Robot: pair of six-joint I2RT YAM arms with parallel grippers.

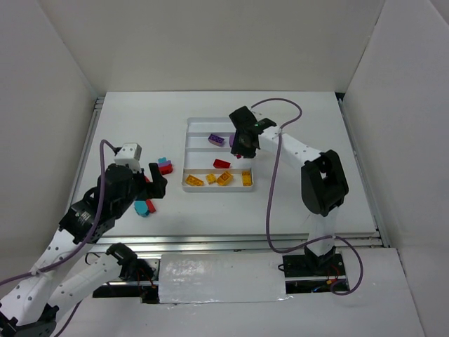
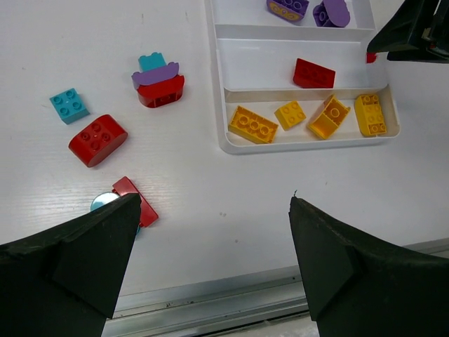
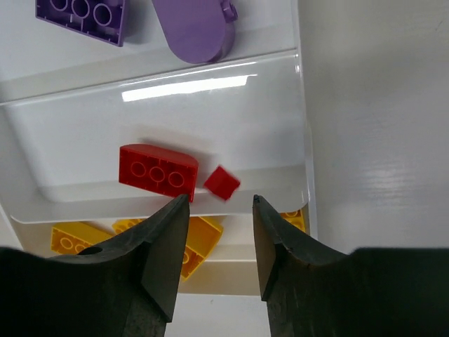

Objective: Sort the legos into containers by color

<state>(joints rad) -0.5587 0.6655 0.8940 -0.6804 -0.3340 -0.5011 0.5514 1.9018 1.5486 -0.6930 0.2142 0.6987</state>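
The white tray point(image 1: 188, 151) holds the containers side by side. My right gripper point(image 3: 221, 200) hangs over the red compartment with its jaws a little apart and nothing between them. Just beyond its tips a small red lego point(image 3: 222, 182) falls blurred beside a larger red brick point(image 3: 157, 171). Two purple legos point(image 3: 83, 17) are in the compartment beyond, and several yellow ones point(image 2: 253, 124) in the nearest. My left gripper point(image 2: 214, 210) stands wide open and empty over bare table near the front edge. Loose legos lie left of the tray: a teal brick point(image 2: 69, 104), a rounded red one point(image 2: 97, 140), and a teal-purple-red stack point(image 2: 160, 81).
A flat red piece point(image 2: 137, 200) rests on a teal round piece point(image 2: 104, 202) right by my left finger point(image 2: 84, 253). The metal table edge point(image 2: 210, 302) runs just below the left gripper. The farthest compartment point(image 1: 217, 126) holds nothing. White walls enclose the table.
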